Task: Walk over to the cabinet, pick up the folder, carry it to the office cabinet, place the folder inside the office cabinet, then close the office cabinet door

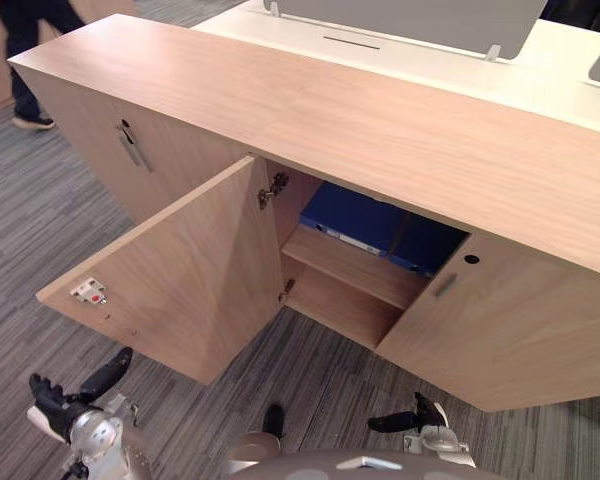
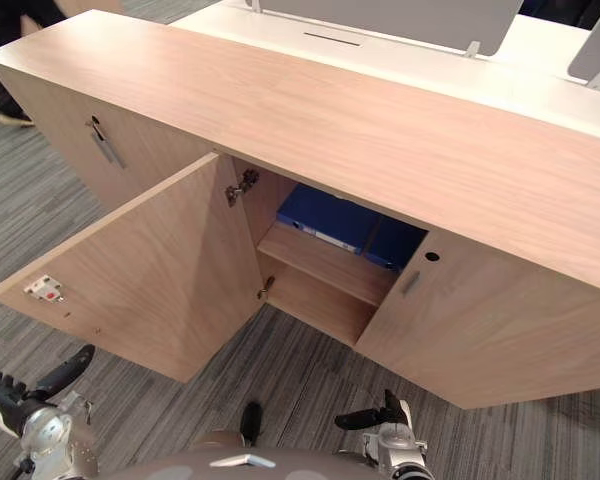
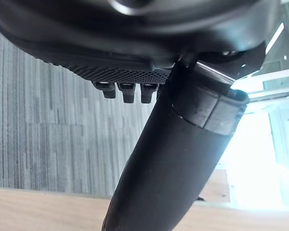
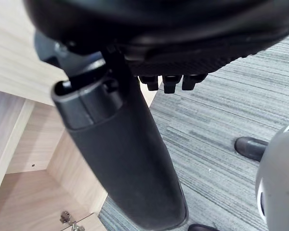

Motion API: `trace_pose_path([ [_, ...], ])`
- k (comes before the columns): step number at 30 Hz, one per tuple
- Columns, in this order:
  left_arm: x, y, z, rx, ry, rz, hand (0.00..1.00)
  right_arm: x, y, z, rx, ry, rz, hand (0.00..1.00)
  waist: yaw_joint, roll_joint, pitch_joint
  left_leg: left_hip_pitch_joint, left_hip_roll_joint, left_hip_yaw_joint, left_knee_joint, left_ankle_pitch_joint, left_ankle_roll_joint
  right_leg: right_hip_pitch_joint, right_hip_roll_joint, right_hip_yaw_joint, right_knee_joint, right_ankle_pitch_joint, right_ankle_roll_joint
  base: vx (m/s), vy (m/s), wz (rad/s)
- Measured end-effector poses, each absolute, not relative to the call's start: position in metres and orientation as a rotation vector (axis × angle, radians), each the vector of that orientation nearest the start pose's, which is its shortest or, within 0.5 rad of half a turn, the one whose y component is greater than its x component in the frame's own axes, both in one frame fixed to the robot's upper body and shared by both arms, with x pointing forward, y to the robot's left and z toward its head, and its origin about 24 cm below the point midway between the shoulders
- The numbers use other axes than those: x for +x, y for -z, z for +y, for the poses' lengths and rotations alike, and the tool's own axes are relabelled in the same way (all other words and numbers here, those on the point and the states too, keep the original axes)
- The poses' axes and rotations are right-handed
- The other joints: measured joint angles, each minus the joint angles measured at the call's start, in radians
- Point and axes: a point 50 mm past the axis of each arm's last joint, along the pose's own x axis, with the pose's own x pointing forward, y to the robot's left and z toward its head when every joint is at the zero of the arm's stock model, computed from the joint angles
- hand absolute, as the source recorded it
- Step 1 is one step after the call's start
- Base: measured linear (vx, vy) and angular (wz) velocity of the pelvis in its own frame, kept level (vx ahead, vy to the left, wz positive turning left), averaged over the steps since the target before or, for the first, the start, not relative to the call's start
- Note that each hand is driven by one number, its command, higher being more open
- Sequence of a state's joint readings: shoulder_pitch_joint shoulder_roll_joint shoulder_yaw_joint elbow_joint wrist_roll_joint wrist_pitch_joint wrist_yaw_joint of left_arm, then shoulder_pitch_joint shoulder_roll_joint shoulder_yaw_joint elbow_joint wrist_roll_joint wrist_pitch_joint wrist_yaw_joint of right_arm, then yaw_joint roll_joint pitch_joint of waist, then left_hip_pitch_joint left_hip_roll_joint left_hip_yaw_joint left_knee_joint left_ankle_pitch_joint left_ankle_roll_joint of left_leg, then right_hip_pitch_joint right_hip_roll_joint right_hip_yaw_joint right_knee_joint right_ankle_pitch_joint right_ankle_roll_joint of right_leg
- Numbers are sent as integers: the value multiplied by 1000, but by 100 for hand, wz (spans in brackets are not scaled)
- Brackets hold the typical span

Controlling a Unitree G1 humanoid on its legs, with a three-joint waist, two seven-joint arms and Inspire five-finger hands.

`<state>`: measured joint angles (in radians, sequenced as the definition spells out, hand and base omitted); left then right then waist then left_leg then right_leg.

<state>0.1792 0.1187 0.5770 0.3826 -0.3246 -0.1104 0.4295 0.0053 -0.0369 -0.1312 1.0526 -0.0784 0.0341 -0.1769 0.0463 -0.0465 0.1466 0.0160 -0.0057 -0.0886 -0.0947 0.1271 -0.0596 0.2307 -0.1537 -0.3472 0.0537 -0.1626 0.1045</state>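
Observation:
A blue folder (image 1: 352, 218) lies on the upper shelf (image 1: 355, 268) inside the wooden office cabinet (image 1: 380, 120), beside a darker blue one (image 1: 425, 245). The cabinet door (image 1: 180, 280) stands swung wide open towards me, its hinge (image 1: 272, 188) showing. My left hand (image 1: 65, 400) hangs low in front of the door, open and empty, with its thumb (image 3: 173, 163) stretched out. My right hand (image 1: 417, 420) hangs low before the opening, also open and empty. Past its thumb (image 4: 125, 154) the right wrist view shows the cabinet's inner shelf (image 4: 19, 144).
A closed door with a handle (image 1: 445, 285) flanks the opening on the right, another with a handle (image 1: 130, 148) on the left. A white desk (image 1: 540, 70) stands behind the cabinet. A person's legs (image 1: 25, 60) are at the far left. Grey striped carpet (image 1: 320, 390) lies before me.

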Motion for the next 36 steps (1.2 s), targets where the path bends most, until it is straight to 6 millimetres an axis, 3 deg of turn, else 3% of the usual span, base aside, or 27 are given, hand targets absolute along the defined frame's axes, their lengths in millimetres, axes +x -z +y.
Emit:
trace_pose_path([
  [3, 134, 38, 325, -107, -1056, 314, 100, 126, 155, -187, -141, 240, 1074, 100, 4, 3, 1, 3, 5, 2, 4, 0, 0, 3, 1, 13, 3, 5, -8, 69, 10, 2],
  [4, 133, 32, 335, -63, -1032, 307, 100, 128, 154, -186, -145, 228, 1067, 100, 4, 5, 3, 6, 8, 6, 4, 0, 0, 3, 4, 25, 2, 7, -12, 40, 6, -23],
  [5, 129, 16, 361, -24, -1025, 255, 100, 133, 153, -183, -145, 189, 1052, 100, 2, -5, -1, 15, 21, 22, 4, -5, -7, 2, 13, 37, 1, 10, -16, 11, -6, -26],
  [7, 135, 3, 379, 49, -987, 243, 100, 134, 152, -183, -142, 185, 1046, 100, 4, 0, 2, 22, 38, 33, 3, -7, -10, 0, 23, 51, 2, 17, -25, -26, -29, -18],
  [11, 169, -7, 369, 73, -901, 196, 100, 133, 152, -187, -180, 164, 1046, 100, 6, 22, 7, 24, 45, 40, -1, -7, -9, -2, 28, 65, 5, 17, -25, -87, -5, -11],
  [18, 158, -19, 372, 92, -879, 147, 100, 107, 158, -197, -167, 202, 1116, 100, 4, 27, 4, 20, 48, 49, -1, -6, -9, -11, 36, 78, -9, 6, -33, -89, 2, -5],
  [21, 149, -18, 353, 19, -870, 75, 100, 102, 159, -200, -156, 219, 1125, 100, 8, 23, -1, 16, 42, 46, -1, -4, -10, -12, 31, 75, -10, 4, -29, 13, 8, 5],
  [25, 147, 0, 312, -72, -798, 107, 100, 104, 159, -196, -142, 205, 1116, 100, 18, 21, -3, 15, 35, 46, -1, 0, -8, -9, 25, 73, -10, 7, -22, 40, 18, 2],
  [36, 123, 17, 276, -81, -641, 213, 100, 106, 157, -194, -134, 201, 1097, 100, 32, 36, -6, 27, 36, 48, -1, 5, -3, -1, 18, 75, -2, 8, -19, -13, 11, 1],
])
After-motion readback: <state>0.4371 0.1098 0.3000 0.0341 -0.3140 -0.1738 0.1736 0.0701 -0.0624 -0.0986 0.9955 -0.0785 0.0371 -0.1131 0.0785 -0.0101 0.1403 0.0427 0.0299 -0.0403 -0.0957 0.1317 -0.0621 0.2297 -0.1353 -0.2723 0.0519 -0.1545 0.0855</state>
